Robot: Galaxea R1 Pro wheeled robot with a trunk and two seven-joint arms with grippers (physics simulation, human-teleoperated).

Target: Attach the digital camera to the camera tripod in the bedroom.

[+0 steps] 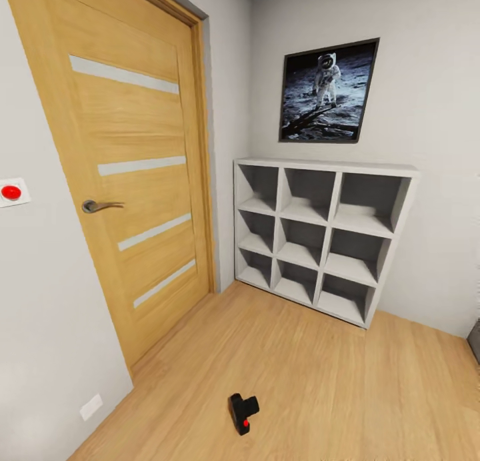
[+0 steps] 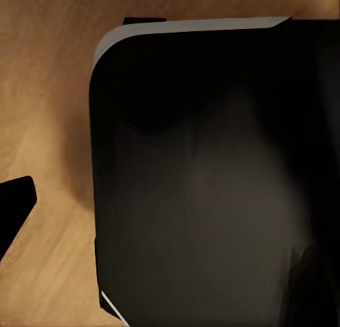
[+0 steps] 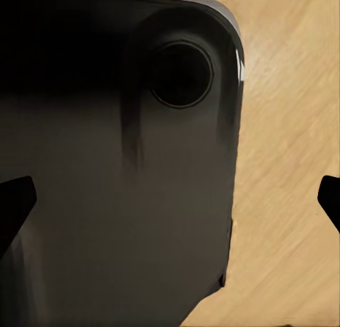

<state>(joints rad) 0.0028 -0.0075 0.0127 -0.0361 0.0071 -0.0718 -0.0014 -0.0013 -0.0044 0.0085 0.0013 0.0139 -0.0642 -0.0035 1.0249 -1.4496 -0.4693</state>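
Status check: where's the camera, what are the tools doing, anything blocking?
Digital camera lying on wood floor, ahead of closed door and white cube shelf. Right tool fingers spread, nothing between them; left tool state unclear. Path to camera open.

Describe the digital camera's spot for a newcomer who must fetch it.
Facing the wooden door and white cube shelf, look down at the plank floor. The digital camera lies there alone: small, black, with a red button.

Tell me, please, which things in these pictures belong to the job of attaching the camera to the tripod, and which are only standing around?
Belong to the job:
- digital camera, lying on the wood floor

Only standing around:
- wooden door, shut
- white cube shelf, compartments empty
- astronaut picture on the wall
- red button on the wall beside the door
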